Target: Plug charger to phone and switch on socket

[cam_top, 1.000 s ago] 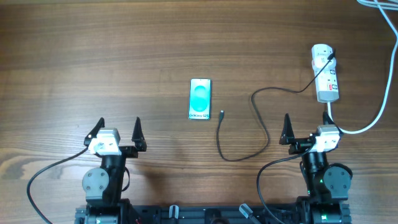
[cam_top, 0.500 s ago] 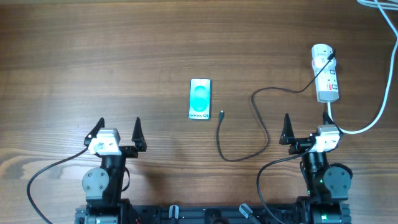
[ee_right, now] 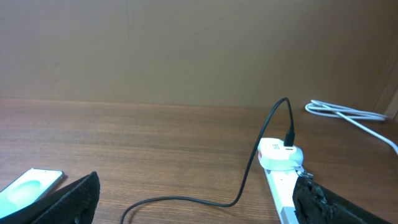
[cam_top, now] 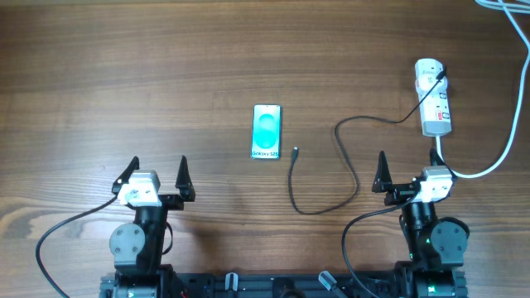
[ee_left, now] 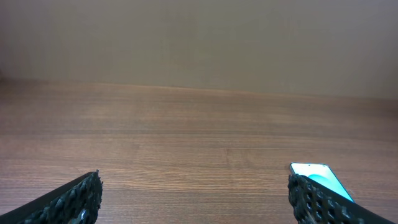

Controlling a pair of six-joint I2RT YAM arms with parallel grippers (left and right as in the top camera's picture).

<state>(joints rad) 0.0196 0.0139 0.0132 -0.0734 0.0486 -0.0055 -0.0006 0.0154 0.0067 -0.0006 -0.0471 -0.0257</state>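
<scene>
The charger [cam_top: 291, 178] lies untouched, near the spread right pincer [cam_top: 410, 170].

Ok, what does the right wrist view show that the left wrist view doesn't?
Only the right wrist view: the socket, the charger running into its top, and a white cable farther back. Only the left wrist view: nothing but its own left end effector, open. Both: the phone at the bottom edge and the wooden table.
</scene>
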